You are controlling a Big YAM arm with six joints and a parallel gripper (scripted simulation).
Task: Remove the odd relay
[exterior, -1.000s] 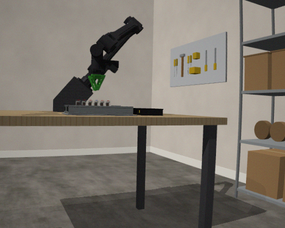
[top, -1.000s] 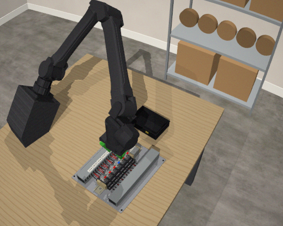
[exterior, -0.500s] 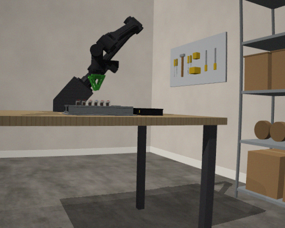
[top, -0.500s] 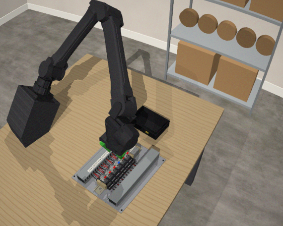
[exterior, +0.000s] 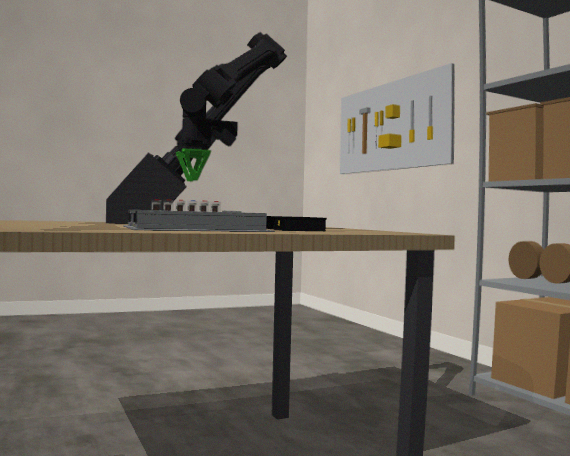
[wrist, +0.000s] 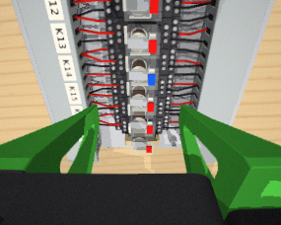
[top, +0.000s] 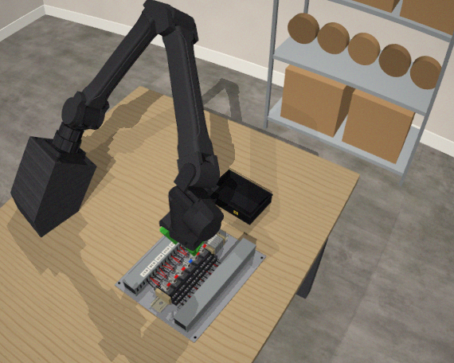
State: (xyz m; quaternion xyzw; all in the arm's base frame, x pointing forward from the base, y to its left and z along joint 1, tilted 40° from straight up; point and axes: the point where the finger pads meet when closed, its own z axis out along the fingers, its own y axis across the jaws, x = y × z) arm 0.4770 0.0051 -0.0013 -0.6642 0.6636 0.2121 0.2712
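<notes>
A row of relays sits in sockets on a grey panel point(top: 192, 275) on the bench. All have red test buttons except one with a blue button point(wrist: 151, 79), which also shows in the top view point(top: 190, 261). My gripper point(wrist: 139, 112) has green fingers, is open and empty, and hovers above the row. The blue-button relay lies ahead of the fingertips, still seated. The black tray point(top: 245, 197) stands open side up beyond the panel, partly hidden by my arm.
White labels K13 to K15 point(wrist: 64, 64) run along the panel's left rail. Red and black wires flank the relays. The arm's base block point(top: 48, 183) stands at the bench's left. A shelf with boxes point(top: 355, 91) stands beyond the bench.
</notes>
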